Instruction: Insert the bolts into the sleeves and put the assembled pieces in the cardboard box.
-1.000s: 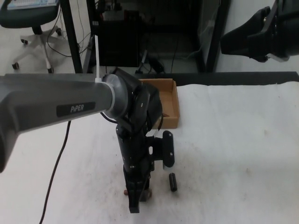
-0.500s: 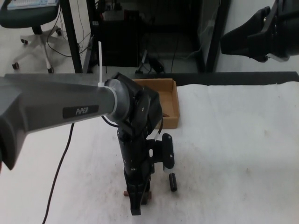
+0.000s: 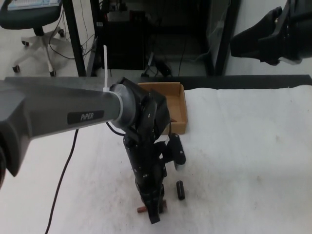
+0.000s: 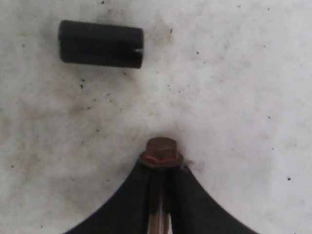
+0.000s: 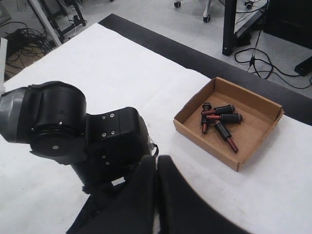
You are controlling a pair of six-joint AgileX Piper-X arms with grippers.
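Left hand [image 4: 161,168] is closed tight on one rusty bolt [image 4: 161,151]. The shank is pinched between the two fingers and the hex head sticks out just past their tips, low over the white worktop [image 4: 234,97]; whether the head touches the surface cannot be told. One black sleeve [image 4: 101,44] lies loose on its side near the bolt head, apart from it. Right hand [image 5: 156,163] hangs high above the worktop with its fingers pressed together and nothing between them. One cardboard box [image 5: 253,129] sits farther back on the worktop, and in it lie what look like four assembled pieces [image 5: 222,119], clustered at one end and partly overlapping, so the count is unsure.
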